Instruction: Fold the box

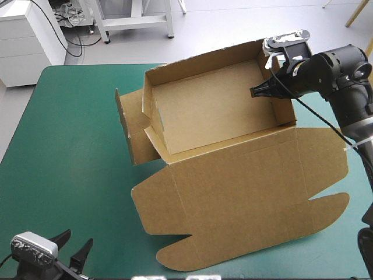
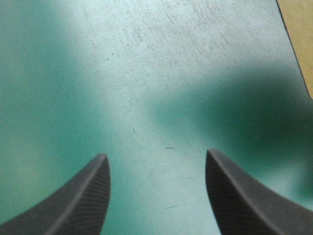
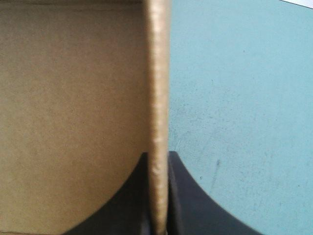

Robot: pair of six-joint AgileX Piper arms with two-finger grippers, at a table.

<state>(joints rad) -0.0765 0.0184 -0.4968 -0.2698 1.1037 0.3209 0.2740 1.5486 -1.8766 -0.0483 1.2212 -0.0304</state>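
Black fin-shaped fingers of my right gripper (image 3: 157,157) are pinched almost together on a raised edge of brown board, which runs straight out between them. Plain brown wall face lies to one side of that edge and teal-green table cover (image 3: 244,98) to the other. From above, this gripper (image 1: 259,91) reaches in from the table's right over the right-hand wall (image 1: 278,81) of the brown cardboard box (image 1: 215,111). The box stands as an open tray toward the far middle of the table. Its broad lid panel (image 1: 245,192), with rounded tabs, lies flat toward me.

I judge the step to be setting this right wall. I would keep the pinch square on the edge, not slid toward a corner. I would turn the wall about its crease slowly, so the light tray is not dragged or tipped. If the tray starts to skate, I would ease off and not pull harder.

On the opposite side a brown side flap (image 1: 131,128) splays outward and looks untucked, so that side probably needs work next.

My left gripper (image 2: 154,156) hangs wide open and empty over bare cover at the near left corner (image 1: 73,248). It is well apart from the box, and it could come in to brace the tray.
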